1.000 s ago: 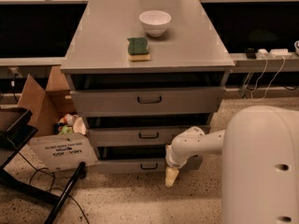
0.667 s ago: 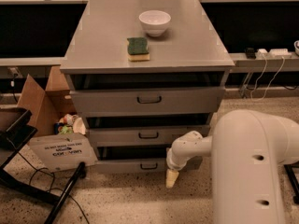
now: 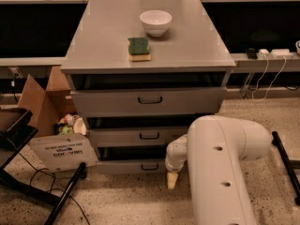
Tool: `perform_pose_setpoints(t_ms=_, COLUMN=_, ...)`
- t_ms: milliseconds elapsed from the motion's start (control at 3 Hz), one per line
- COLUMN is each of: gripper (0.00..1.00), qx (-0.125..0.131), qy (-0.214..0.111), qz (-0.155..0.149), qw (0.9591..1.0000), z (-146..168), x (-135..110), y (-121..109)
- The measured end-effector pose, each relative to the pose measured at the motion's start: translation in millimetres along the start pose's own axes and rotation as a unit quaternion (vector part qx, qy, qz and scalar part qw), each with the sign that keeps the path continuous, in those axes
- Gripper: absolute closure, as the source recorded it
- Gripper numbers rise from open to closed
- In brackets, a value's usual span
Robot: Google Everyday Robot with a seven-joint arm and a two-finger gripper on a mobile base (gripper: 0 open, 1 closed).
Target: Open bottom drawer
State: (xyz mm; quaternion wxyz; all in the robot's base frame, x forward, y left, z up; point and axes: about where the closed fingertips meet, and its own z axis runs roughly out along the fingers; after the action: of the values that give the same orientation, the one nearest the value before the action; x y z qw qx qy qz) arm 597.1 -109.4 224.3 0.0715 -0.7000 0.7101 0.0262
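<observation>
The grey metal cabinet (image 3: 103,55) has three drawers. The bottom drawer (image 3: 126,166) is the slim lowest panel near the floor, with a small dark bar handle (image 3: 149,166). My gripper (image 3: 172,180) points down at the floor just right of that handle, in front of the drawer's right part. The white arm (image 3: 220,168) fills part of the lower right and hides the drawer's right end. The mid-sized middle drawer (image 3: 131,137) and the tall top drawer (image 3: 145,101) sit above it.
A white bowl (image 3: 155,22) and a green sponge (image 3: 139,48) rest on the cabinet top. An open cardboard box (image 3: 51,121) with clutter stands left of the cabinet. A black stand (image 3: 28,172) and cables lie on the speckled floor at the lower left.
The white arm has swung left and now covers less of the lower right. The gripper stays by the bottom drawer's handle. The drawers have not visibly moved.
</observation>
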Motion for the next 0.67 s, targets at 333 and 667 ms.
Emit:
perform_pose_setpoints(t_ms=333, gripper=0.0, qx=-0.011, qy=0.034, qz=-0.015, qw=0.9992, z=27.4, x=9.3, y=-13.2)
perform_pose_setpoints(t_ms=667, gripper=0.14, qx=-0.023, qy=0.058, qz=-0.014, qw=0.9979, z=45.2, x=19.9, y=-13.5)
